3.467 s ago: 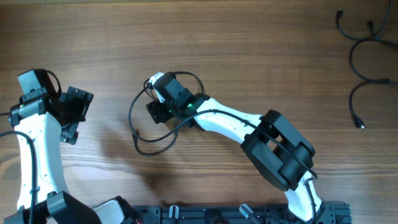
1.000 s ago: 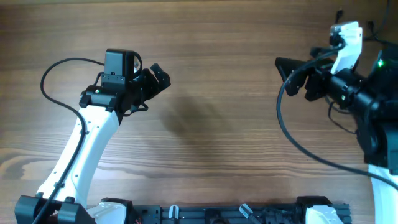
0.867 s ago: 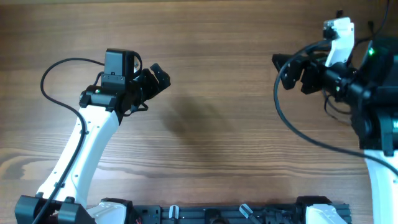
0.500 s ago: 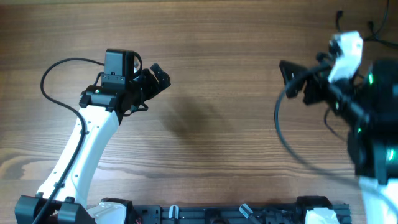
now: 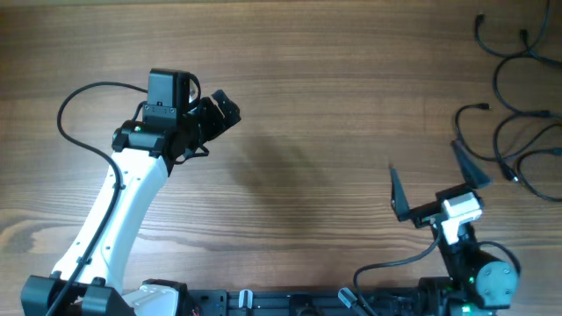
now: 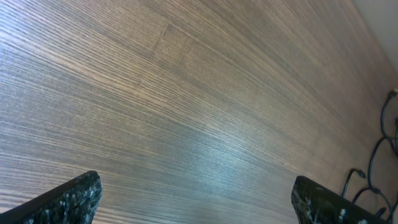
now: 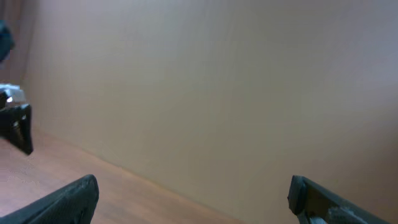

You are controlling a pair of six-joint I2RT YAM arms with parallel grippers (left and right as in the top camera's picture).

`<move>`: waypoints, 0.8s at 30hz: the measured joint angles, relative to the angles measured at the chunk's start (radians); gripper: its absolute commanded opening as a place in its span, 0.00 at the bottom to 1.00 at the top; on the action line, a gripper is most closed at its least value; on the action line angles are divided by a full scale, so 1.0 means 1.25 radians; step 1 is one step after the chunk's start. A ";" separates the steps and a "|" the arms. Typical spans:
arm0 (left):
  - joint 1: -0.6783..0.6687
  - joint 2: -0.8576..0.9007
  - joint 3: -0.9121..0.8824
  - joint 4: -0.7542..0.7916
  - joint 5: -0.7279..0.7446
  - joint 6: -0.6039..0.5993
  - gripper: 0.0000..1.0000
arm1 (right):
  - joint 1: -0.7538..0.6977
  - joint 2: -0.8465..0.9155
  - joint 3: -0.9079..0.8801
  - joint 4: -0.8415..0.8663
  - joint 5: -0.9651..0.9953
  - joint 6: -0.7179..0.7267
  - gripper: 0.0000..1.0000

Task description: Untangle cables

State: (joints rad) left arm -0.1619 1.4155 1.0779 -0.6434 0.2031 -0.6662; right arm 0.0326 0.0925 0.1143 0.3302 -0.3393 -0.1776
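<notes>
The cables (image 5: pixel 497 81) are several thin black cords with small plugs, lying loose and spread at the far right of the wooden table (image 5: pixel 307 105); their looped ends also show at the right edge of the left wrist view (image 6: pixel 380 155). My left gripper (image 5: pixel 228 109) is open and empty over bare wood at centre left, far from them; its fingertips (image 6: pixel 73 198) stand wide apart. My right gripper (image 5: pixel 424 160) is open and empty, drawn back near the front right, short of the nearest cable plug (image 5: pixel 462 111). Its fingertips (image 7: pixel 69 200) frame only wall and table edge.
A black rail (image 5: pixel 307 303) runs along the front edge between the arm bases. A thick black robot wire (image 5: pixel 83 96) loops beside the left arm. The right wrist view shows a beige wall (image 7: pixel 217 81) and part of the left arm (image 7: pixel 15 124).
My right arm has let go of the cable it carried to the right-hand cables and swung back to the front right. My left arm has stayed still for the last second.
</notes>
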 measured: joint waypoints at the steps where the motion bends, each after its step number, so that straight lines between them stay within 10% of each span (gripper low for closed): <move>1: 0.000 0.000 0.000 0.001 0.000 0.000 1.00 | 0.008 -0.008 -0.020 0.001 0.000 0.001 1.00; 10: 0.000 0.000 0.000 0.001 0.000 0.000 1.00 | 0.027 -0.062 -0.086 -0.242 0.000 0.043 1.00; 24: 0.000 0.000 0.000 0.000 0.000 0.000 1.00 | 0.028 -0.062 -0.086 -0.246 0.000 0.043 1.00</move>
State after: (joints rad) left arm -0.1619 1.4155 1.0779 -0.6430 0.2031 -0.6662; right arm 0.0677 0.0154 0.0063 0.0231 -0.3389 -0.1238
